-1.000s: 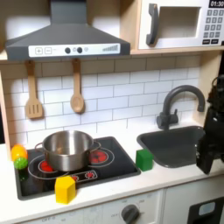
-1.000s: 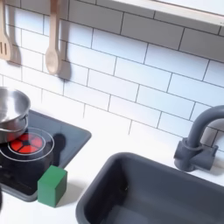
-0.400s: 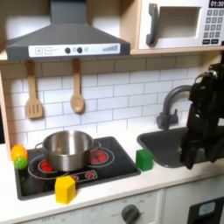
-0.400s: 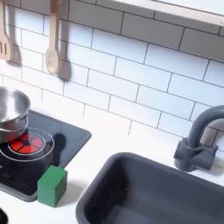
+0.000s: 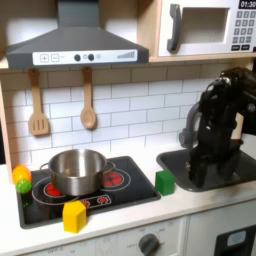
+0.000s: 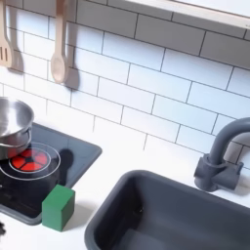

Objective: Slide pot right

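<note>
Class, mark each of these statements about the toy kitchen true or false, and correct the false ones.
1. The pot sits on the stove. True.
2. The hand is gripping the pot. False: in the first exterior view it hangs over the sink, well apart from the pot.
3. A green block rests at the stove's corner nearest the sink. True.
4. The yellow block is inside the pot. False: it stands at the stove's front edge.

Pot (image 5: 75, 171), blocks (image 5: 74, 216) on stovetop (image 5: 135, 192)
</note>
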